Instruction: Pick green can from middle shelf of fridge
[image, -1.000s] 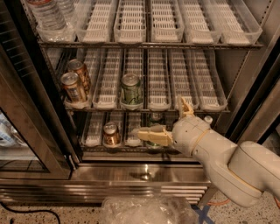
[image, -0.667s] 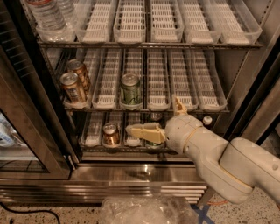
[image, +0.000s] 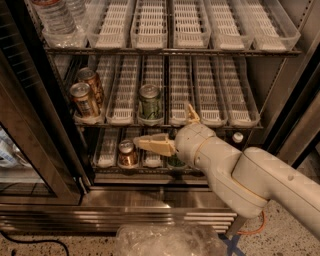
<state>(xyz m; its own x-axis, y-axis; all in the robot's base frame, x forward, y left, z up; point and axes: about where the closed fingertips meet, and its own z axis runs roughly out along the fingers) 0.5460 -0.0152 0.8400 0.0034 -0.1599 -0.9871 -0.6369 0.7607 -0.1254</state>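
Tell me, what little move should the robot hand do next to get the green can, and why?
Probably lift the gripper a little and ease it left. It hangs open in front of the fridge, just below the middle shelf's front edge, while the green can stands on that shelf, higher and slightly left, not yet between the fingers.

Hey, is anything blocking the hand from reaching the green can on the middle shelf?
No other item does. The hand is open, low and slightly right of the green can, in front of the middle shelf. Only the can's tray lip lies between them. The brown cans stand two lanes left.
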